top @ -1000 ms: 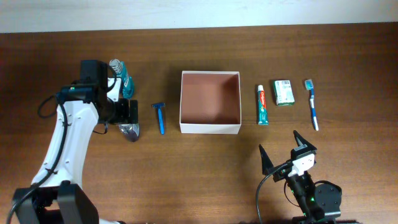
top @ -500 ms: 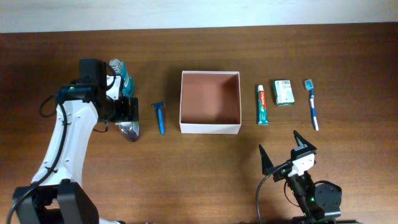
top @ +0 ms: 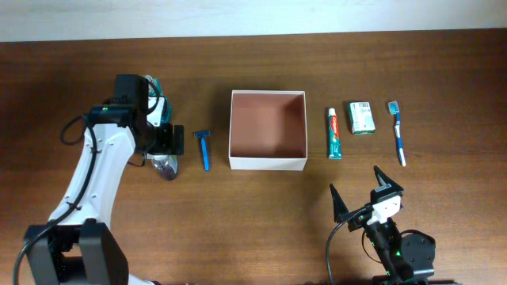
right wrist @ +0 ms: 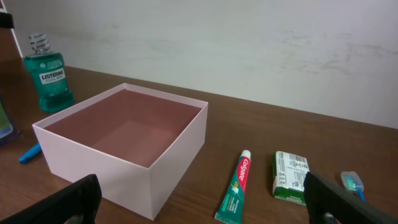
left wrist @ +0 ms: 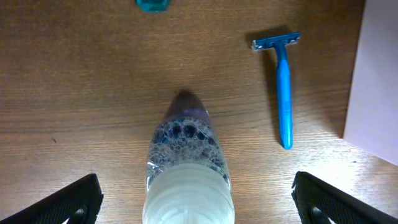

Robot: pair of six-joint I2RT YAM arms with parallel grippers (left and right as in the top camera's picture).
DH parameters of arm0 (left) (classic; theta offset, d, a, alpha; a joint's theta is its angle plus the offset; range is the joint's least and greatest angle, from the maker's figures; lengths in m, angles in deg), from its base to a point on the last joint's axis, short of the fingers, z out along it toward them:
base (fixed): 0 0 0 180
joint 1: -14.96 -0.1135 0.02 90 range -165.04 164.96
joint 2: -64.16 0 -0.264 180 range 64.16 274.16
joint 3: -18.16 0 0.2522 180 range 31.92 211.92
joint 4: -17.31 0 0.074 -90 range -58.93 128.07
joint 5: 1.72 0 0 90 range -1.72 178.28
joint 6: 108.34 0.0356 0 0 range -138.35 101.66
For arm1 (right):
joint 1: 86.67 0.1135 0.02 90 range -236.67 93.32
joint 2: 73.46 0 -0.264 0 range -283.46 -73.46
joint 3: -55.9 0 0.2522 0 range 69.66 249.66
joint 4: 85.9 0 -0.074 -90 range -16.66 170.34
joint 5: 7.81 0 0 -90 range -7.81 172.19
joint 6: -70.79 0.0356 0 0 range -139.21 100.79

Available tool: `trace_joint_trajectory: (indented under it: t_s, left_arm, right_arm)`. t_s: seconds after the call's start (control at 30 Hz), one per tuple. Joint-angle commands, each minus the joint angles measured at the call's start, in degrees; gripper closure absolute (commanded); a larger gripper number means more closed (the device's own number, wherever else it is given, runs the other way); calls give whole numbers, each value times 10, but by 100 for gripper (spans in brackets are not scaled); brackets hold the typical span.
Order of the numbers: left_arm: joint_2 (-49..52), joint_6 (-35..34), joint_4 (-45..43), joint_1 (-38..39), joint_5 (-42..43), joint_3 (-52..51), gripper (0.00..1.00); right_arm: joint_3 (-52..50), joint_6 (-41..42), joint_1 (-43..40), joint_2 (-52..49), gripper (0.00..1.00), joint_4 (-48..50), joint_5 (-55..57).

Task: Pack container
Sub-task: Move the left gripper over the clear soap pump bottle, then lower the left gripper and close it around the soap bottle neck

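L gripper [left wrist: 198, 200]: spread wide astride bottle [left wrist: 186, 158], not gripping. R gripper [top: 356, 182]: spread, holding nothing. Container [top: 268, 163] betw. razor [top: 203, 149] & toothpaste [top: 335, 133].

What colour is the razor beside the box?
The razor is blue, clearest in the left wrist view.
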Motion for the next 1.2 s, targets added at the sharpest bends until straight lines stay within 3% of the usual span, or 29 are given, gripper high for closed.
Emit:
trace_joint_trajectory:
  t_s: [0.0, 0.63, 0.67, 0.73, 0.83, 1.17]
  left_arm:
    - [7, -16, 2, 3, -16, 6, 1]
    - [7, -15, 3, 3, -15, 6, 1]
    - [7, -15, 3, 3, -15, 6, 2]
    - [7, -15, 3, 3, -15, 6, 18]
    - [7, -15, 6, 3, -15, 6, 32]
    - [7, -15, 14, 3, -15, 6, 34]
  right_arm:
    - [-3, 7, -2, 5, 1, -3, -1]
    - [-3, 7, -2, 5, 1, -3, -1]
    - [-3, 7, -2, 5, 1, -3, -1]
    - [-3, 7, -2, 5, 1, -3, -1]
    - [-3, 7, -2, 5, 1, -3, -1]
    - [-3, 7, -2, 5, 1, -3, -1]
